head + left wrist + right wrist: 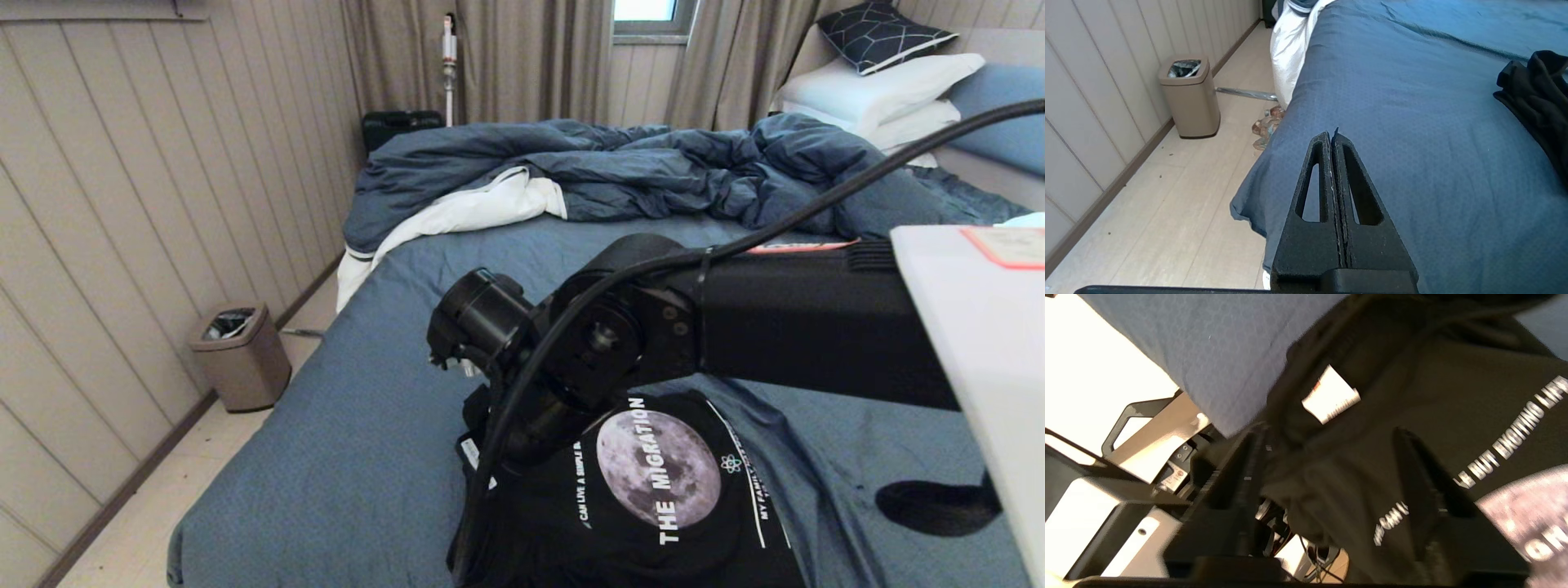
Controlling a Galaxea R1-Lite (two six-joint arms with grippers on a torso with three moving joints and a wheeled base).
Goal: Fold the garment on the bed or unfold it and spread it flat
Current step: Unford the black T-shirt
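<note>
my right fingers (1327, 465) hang parted and empty right over the garment's (653, 498) near-left edge, closer than my shut, parked left fingers (1333, 141).

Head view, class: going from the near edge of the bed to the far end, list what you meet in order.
Black T-shirt with the moon print, right arm reaching over it, bare slate-blue sheet, rumpled dark blue duvet, stacked white pillows, dark patterned cushion.
</note>
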